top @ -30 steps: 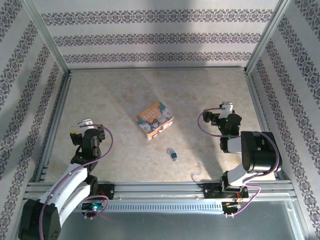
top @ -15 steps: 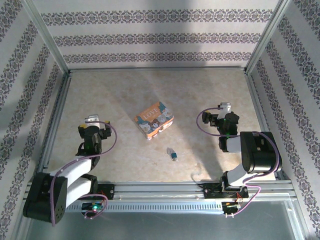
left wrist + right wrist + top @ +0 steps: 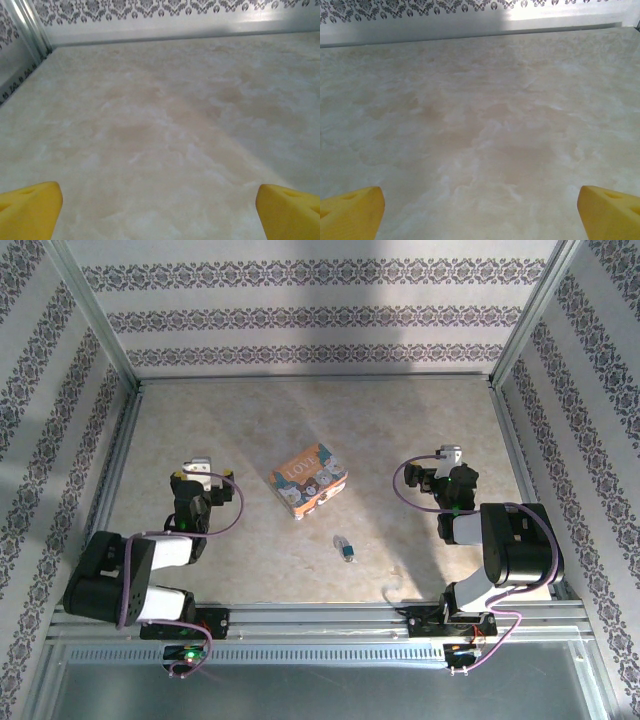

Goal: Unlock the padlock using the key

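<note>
The left end effector [image 3: 200,472] stood wide open, its yellow fingertips [image 3: 30,210] far apart in the lower corners of the wrist view. The right end effector [image 3: 447,460] was wide open too, with its fingertips [image 3: 610,212] spread the same way. The left arm [image 3: 120,575] and the right arm [image 3: 515,545] were folded back, elbows near their bases.

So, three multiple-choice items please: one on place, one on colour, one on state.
1. Relative to the padlock, the key lies: A. on top B. behind C. apart, on the nearer side
2. Colour of the fingertips: A. red B. yellow C. black
3. The left gripper and right gripper are: A. open, empty B. shut C. holding the key
Answers: 1 C, a gap separates them; 2 B, the wrist views show yellow; 3 A, the tips stand wide apart with nothing between.
</note>
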